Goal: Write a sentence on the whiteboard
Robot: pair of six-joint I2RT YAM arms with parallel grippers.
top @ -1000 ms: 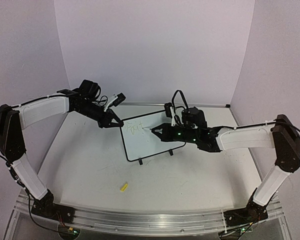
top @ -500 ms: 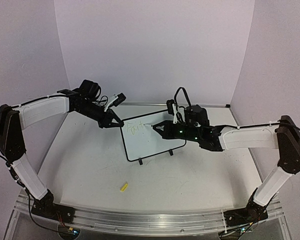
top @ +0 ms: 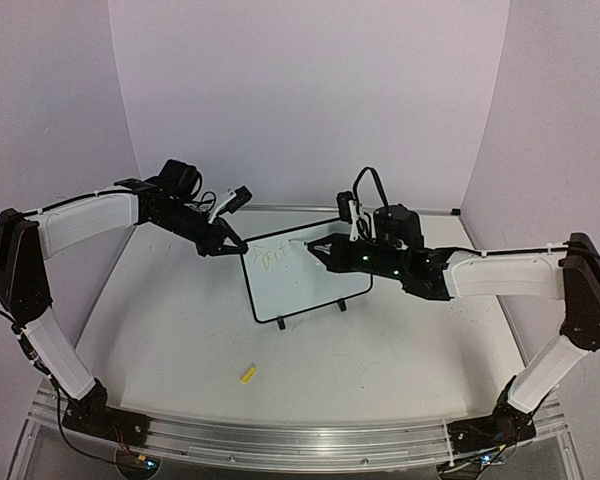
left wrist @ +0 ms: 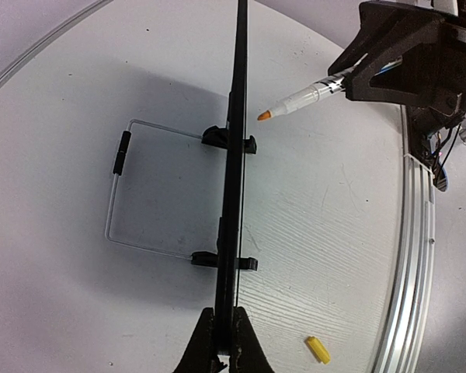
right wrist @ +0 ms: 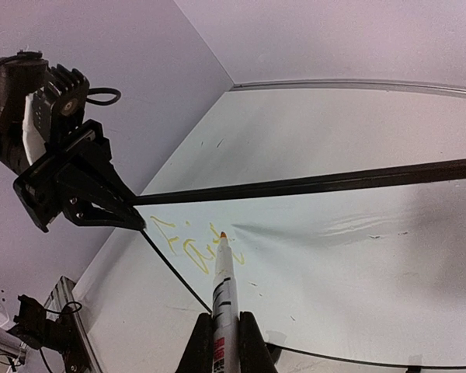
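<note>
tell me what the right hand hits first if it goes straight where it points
The marker in the right hand would likely meet the whiteboard first, beside the yellow writing; the gap is unclear.

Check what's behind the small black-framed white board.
Behind the small black-framed whiteboard, a thin wire stand loop lies on the white table, joined to two black clip feet. The board's back face is edge-on, so nothing on it shows.
</note>
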